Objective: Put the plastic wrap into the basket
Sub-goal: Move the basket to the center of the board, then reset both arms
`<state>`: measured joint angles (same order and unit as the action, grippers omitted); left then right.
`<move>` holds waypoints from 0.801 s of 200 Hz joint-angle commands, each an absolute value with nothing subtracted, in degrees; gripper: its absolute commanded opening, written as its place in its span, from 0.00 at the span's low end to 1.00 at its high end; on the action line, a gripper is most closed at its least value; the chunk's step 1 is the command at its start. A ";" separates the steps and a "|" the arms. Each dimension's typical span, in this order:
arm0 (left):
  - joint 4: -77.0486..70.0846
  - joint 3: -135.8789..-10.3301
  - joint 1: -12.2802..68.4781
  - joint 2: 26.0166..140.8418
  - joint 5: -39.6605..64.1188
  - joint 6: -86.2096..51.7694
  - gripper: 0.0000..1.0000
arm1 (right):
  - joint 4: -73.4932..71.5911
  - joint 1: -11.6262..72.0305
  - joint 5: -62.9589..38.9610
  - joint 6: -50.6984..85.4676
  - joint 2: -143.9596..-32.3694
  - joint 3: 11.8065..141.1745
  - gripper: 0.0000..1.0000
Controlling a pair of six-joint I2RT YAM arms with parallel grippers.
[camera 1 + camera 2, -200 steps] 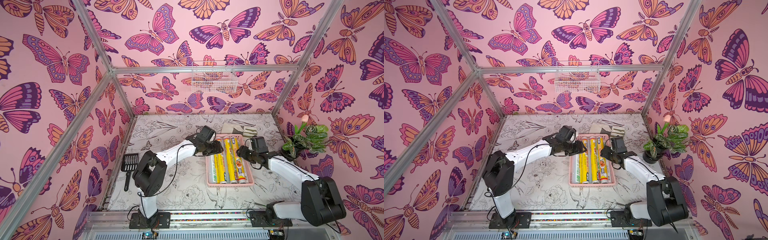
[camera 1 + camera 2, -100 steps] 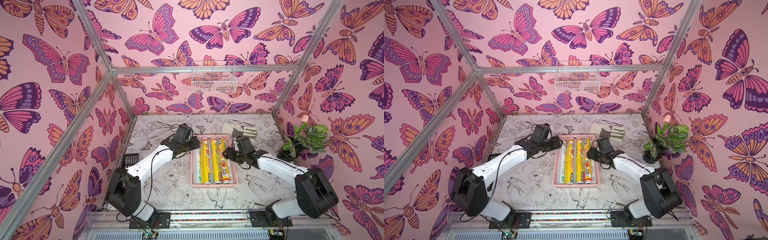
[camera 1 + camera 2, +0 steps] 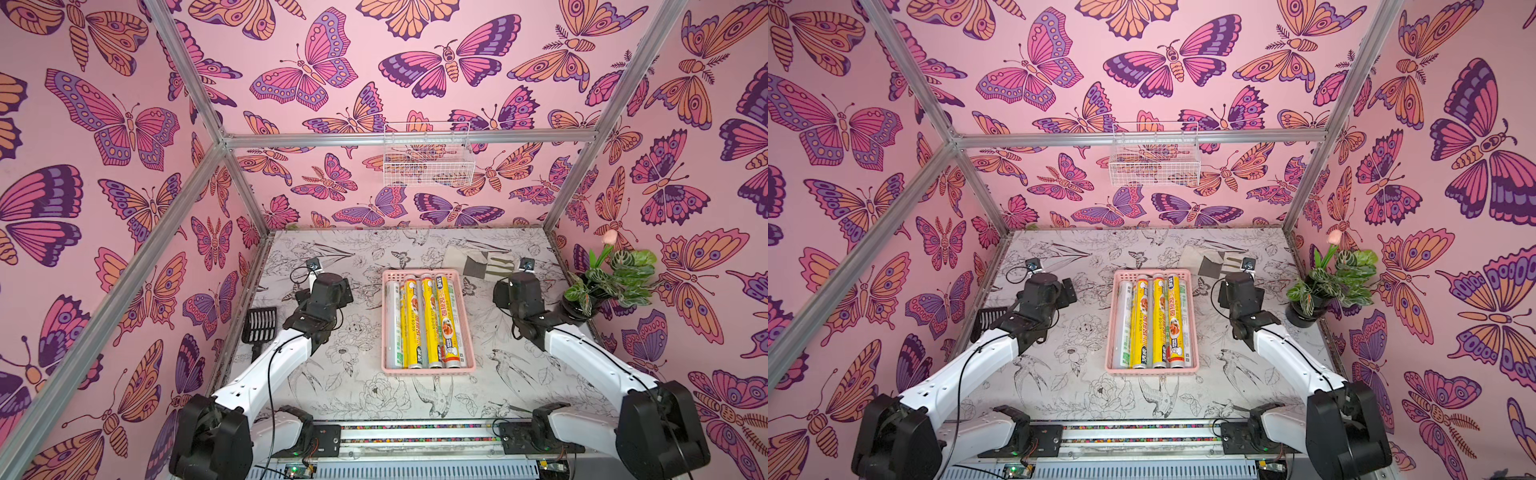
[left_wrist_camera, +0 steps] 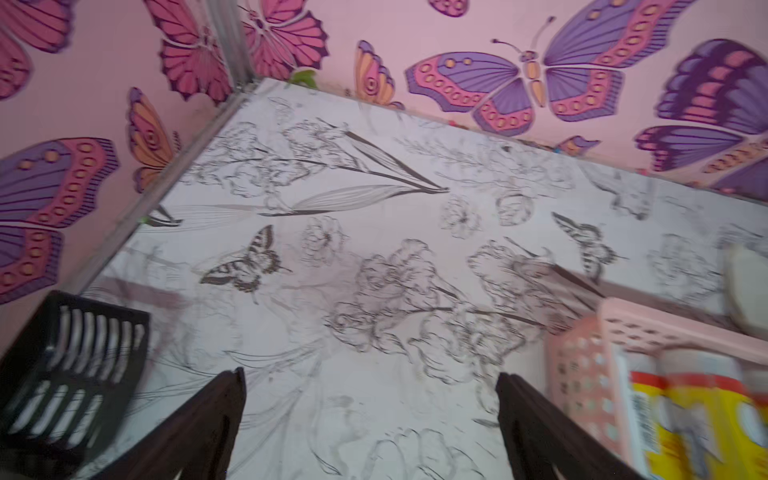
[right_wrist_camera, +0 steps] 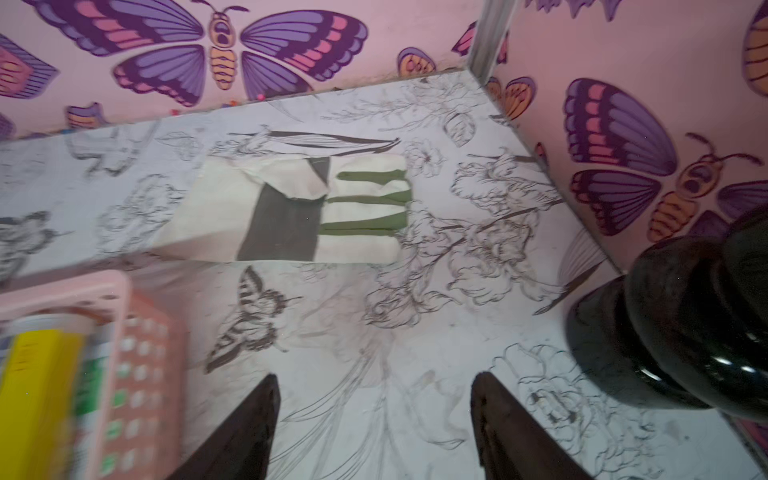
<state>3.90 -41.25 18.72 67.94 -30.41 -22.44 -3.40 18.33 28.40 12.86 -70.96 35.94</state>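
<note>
1. Right, I count four rolls of plastic wrap (image 3: 428, 320), one whitish-clear and three yellow. They lie side by side inside the single pink basket (image 3: 428, 370).
2. The left gripper (image 4: 370, 415) is spread wide and empty. The right gripper (image 5: 376, 415) is parted less far, with only bare table (image 3: 357, 399) between its fingers.
3. The basket sits between the two pairs of fingers and touches neither. Its corner is just beside the left gripper's inner finger. A strip of table separates it from the right gripper's inner finger.
4. One black scoop (image 4: 70, 374) lies near the left gripper's outer finger, and one plant pot (image 5: 685, 324) stands beyond the right gripper's outer finger. One folded cloth (image 5: 291, 208) lies ahead of the right fingertips, well apart. One wire basket (image 3: 428, 160) hangs on the back wall.
5. Ahead of the left fingertips the table runs open to the back wall.
6. Half a second ago both pairs of fingers sat against the basket's long walls. They have since drawn off sideways and opened. A second ago the basket lay nearer the right arm.
</note>
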 commanded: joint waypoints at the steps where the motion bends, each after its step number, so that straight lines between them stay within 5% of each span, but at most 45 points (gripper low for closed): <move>1: -5.16 -37.03 15.99 70.33 -37.41 -15.57 0.99 | -15.84 17.51 37.13 2.31 -74.32 32.86 0.77; 103: -37.04 -26.03 9.55 82.68 -30.17 0.61 1.00 | -37.93 6.70 18.36 0.38 -84.30 27.34 0.77; 160: -47.02 -22.94 4.04 85.98 -19.79 -1.81 1.00 | -47.60 4.72 11.64 0.35 -83.81 21.48 0.77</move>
<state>-39.00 -25.50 6.13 86.17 -25.15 -1.10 -41.82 5.87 17.12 -0.05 -84.03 22.57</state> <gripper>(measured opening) 0.996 0.767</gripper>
